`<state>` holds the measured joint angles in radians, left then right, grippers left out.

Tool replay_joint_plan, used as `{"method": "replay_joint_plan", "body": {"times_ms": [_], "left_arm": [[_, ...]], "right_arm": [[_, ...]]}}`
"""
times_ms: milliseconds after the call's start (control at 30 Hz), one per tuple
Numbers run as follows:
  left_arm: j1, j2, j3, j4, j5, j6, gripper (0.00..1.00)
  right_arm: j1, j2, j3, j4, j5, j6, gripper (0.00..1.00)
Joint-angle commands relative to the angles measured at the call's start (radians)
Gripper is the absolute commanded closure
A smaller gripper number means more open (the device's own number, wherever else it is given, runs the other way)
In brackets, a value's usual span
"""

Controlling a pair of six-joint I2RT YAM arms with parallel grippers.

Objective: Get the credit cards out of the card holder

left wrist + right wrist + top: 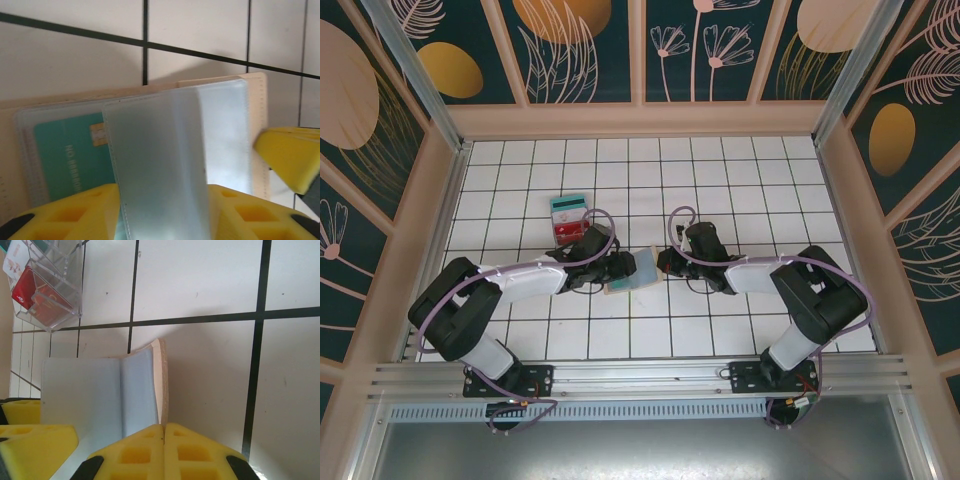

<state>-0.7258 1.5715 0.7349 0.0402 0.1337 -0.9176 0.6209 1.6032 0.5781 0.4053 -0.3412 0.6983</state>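
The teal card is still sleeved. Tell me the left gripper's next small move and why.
Probably shift the left gripper sideways to the teal card and close on its edge. Its jaws stand open astride a clear flap, the card sits sleeved in the holder, and the right gripper is shut on its cover, steadying it.

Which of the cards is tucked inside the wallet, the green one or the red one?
The teal-green card, behind a clear sleeve of the card holder. The red card stands apart in a clear plastic box.
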Motion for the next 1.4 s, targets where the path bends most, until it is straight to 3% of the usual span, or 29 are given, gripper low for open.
{"method": "replay_joint_plan", "body": {"times_ms": [0, 467, 733, 867, 1067, 1367], "left_arm": [[0.001, -0.004, 0.0, 0.062, 0.052, 0.02, 0.5], [-0.023, 0.085, 0.145, 0.138, 0.171, 0.019, 0.53], [-0.016, -0.016, 0.159, -0.049, 0.042, 0.05, 0.56], [0.032, -0.061, 0.122, -0.157, -0.035, 0.054, 0.58], [0.123, -0.106, 0.061, -0.198, -0.013, 0.075, 0.58], [0.136, -0.107, 0.058, -0.226, 0.069, 0.156, 0.57]], "right_arm": [[0.003, 0.007, 0.009, 0.017, -0.007, 0.013, 1.0], [0.003, 0.002, -0.006, 0.044, 0.005, 0.053, 1.0], [0.003, 0.011, -0.011, 0.072, -0.005, 0.085, 1.0], [0.005, 0.015, -0.014, 0.078, 0.008, 0.104, 1.0], [0.014, 0.01, -0.015, 0.069, 0.042, 0.151, 1.0], [0.079, -0.006, 0.035, -0.036, 0.172, 0.203, 1.0]]}}
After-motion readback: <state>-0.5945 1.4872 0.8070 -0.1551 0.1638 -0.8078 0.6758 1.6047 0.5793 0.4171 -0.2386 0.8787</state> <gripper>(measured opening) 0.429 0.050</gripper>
